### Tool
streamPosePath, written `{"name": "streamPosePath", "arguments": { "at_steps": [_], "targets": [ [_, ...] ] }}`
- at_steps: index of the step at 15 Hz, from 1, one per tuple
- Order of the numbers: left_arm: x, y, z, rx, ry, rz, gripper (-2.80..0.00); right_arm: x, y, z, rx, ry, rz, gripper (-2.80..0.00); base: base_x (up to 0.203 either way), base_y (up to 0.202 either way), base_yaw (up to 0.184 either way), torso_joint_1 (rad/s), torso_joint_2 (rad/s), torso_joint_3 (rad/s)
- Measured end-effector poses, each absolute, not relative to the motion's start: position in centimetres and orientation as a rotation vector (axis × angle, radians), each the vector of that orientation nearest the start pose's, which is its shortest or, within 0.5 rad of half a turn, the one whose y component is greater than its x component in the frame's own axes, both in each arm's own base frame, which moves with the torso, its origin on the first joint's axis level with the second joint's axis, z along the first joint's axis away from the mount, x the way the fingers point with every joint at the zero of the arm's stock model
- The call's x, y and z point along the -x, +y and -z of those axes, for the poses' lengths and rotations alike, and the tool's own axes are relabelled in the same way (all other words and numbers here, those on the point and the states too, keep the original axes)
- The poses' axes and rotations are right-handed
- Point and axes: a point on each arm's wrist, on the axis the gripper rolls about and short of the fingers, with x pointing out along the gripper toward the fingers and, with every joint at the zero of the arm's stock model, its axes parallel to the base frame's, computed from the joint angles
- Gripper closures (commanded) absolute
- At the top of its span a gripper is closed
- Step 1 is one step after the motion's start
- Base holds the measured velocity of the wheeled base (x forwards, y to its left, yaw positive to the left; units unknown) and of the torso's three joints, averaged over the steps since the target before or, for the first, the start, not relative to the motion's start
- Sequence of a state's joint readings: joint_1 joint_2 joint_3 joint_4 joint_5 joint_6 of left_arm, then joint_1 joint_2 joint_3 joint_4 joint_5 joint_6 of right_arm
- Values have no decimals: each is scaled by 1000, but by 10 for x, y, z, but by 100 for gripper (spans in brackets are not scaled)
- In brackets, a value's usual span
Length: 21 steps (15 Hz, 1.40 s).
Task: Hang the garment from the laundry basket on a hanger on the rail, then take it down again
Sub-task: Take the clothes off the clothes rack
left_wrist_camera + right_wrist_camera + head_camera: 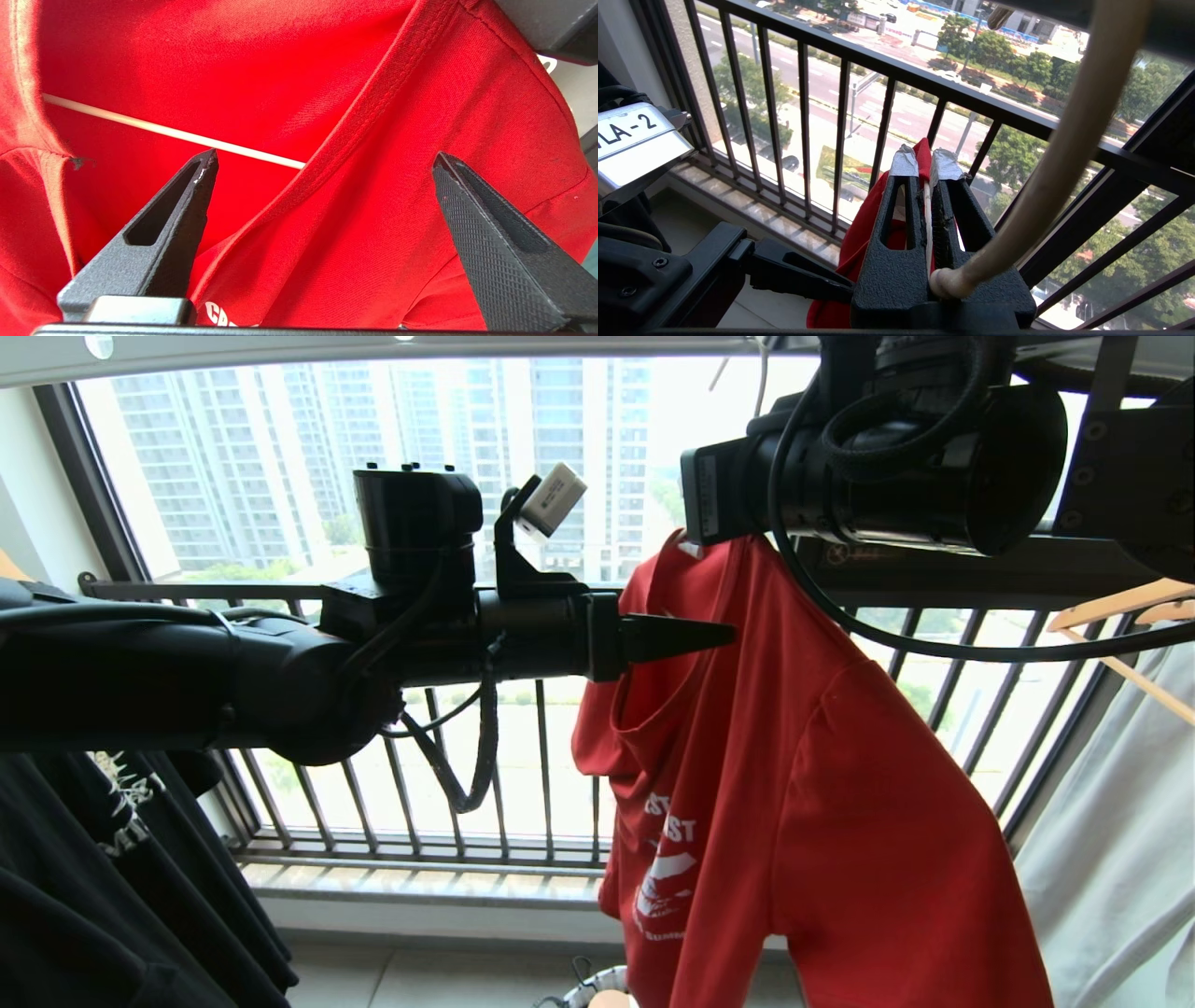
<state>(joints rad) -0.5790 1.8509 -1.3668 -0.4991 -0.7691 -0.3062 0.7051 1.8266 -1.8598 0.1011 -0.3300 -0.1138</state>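
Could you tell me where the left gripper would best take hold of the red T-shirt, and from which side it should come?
Probably the ribbed neckline band of the red T-shirt. It is a firm, raised edge running between the open left gripper fingers, with the hanger wire showing behind it. Come in level from the robot's left, as the arm already points, while the right gripper is shut on the shirt's top.

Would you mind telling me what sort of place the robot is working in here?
Probably a high-rise flat's enclosed laundry balcony: a black railing before tower blocks, and a red T-shirt hanging among other clothes.

hanger [173, 133] mostly inside shirt, basket [597, 987] seemingly cropped
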Motion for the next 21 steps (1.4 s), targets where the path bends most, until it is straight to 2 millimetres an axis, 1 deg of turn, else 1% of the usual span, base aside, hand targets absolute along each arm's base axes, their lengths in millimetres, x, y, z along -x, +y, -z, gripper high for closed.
{"name": "streamPosePath", "arguments": {
  "at_steps": [7,11,12,15,21],
  "targets": [
    [-294,-225,-273,254,192,1372,-280,-271,221,-364,146,38,-380,0,0,0,0,0,0,0],
    [-291,-227,-273,251,190,1381,-280,-271,221,-364,149,37,-380,0,0,0,0,0,0,0],
    [-291,-228,-274,251,189,1382,0,-271,221,-364,150,38,-380,0,0,0,0,0,0,0],
    [-289,-230,-277,250,140,1397,0,-272,222,-364,151,39,-380,0,0,0,0,0,0,0],
    [-288,-231,-276,254,142,1402,0,-272,222,-364,150,38,-380,0,0,0,0,0,0,0]
  ]
}}
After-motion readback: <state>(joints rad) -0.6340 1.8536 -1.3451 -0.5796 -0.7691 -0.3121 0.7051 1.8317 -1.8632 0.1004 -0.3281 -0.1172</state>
